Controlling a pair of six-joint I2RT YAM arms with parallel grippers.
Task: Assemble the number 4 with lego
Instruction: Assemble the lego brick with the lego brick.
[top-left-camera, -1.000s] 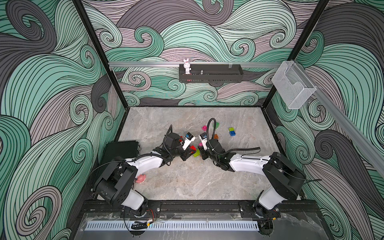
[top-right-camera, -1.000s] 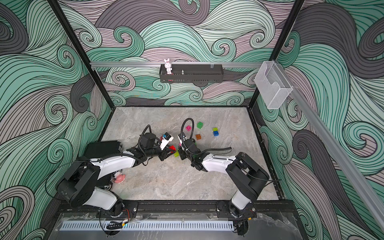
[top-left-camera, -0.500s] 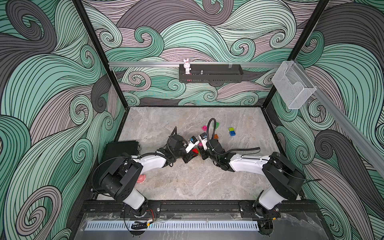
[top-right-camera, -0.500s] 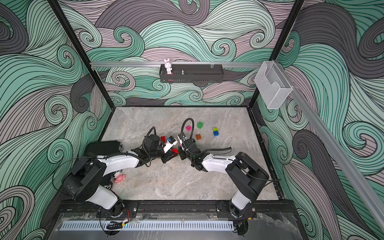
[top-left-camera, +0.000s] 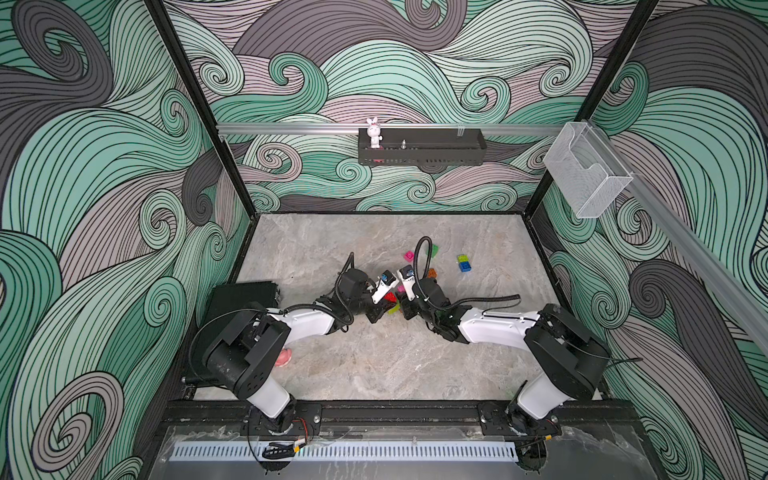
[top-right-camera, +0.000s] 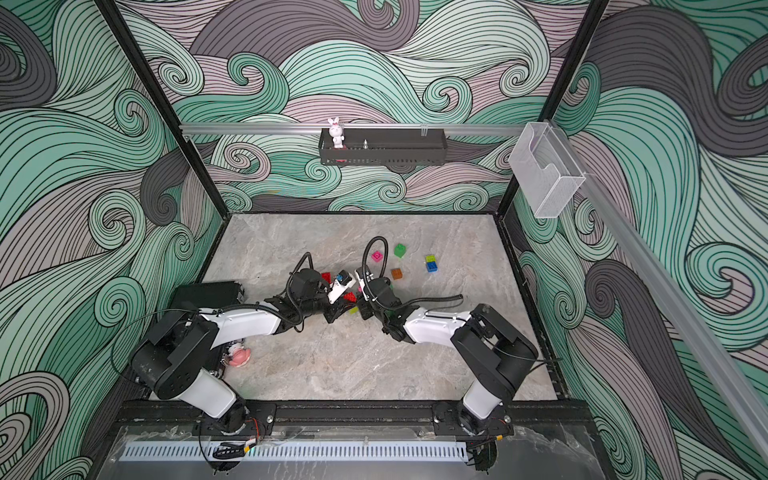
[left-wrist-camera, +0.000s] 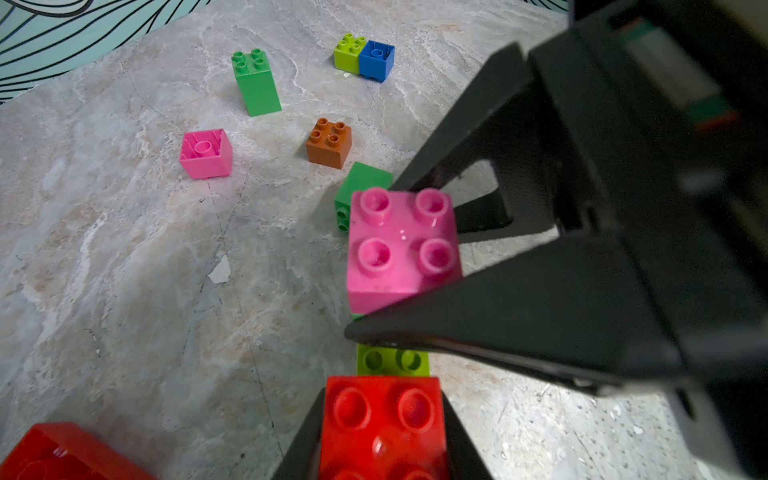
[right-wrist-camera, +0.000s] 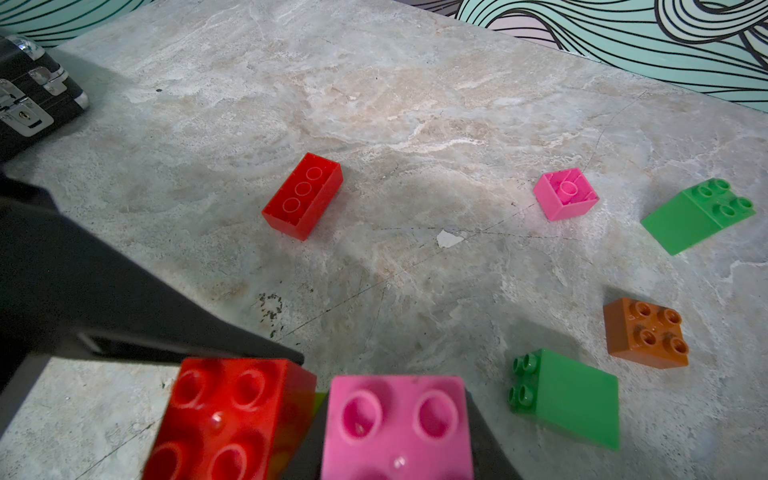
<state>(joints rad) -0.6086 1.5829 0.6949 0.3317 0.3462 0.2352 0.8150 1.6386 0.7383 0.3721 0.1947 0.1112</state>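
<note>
My left gripper (left-wrist-camera: 382, 415) closed on a red brick (left-wrist-camera: 384, 432), my right gripper (right-wrist-camera: 397, 419) closed on a pink brick (left-wrist-camera: 401, 245), both bricks side by side near the middle of the table (left-wrist-camera: 124, 291), lime brick (left-wrist-camera: 392, 361) just beside the red, orange brick (left-wrist-camera: 329, 143) loose beyond.

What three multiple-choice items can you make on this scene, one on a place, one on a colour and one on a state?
1. Where does the white rabbit stand?
A. On the table
B. On the black shelf
C. In the clear box

2. What colour is the square brick in the right tool?
A. Pink
B. Blue
C. Orange

3. How does the long red brick lie?
A. Studs up
B. Hollow side up
C. On its end

Answers: 1 B, it stands on the shelf on the back wall; 2 A, pink studs show between the tool's jaws; 3 B, three round tubes show inside its rim.
</note>
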